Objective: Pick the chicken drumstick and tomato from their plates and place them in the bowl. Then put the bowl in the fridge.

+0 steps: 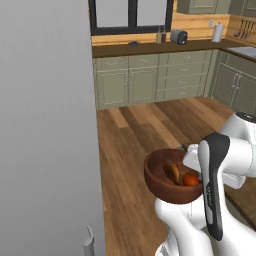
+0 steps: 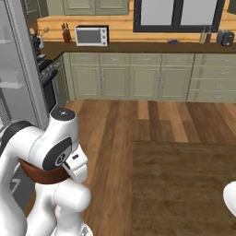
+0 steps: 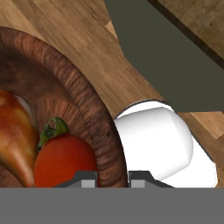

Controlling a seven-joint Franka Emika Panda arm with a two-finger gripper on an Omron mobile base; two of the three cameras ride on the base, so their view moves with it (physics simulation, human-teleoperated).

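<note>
With both foods loaded, the fingers (image 3: 112, 177) are pinching the wall of the bowl (image 1: 161, 180) at lower centre, carrying the chicken drumstick (image 1: 173, 171) and tomato (image 1: 190, 179) toward the grey fridge (image 1: 47, 125) at left, whose interior must be reached next.

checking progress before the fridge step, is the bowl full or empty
Not empty: the bowl holds the drumstick and the tomato, both lying inside its rim.
</note>
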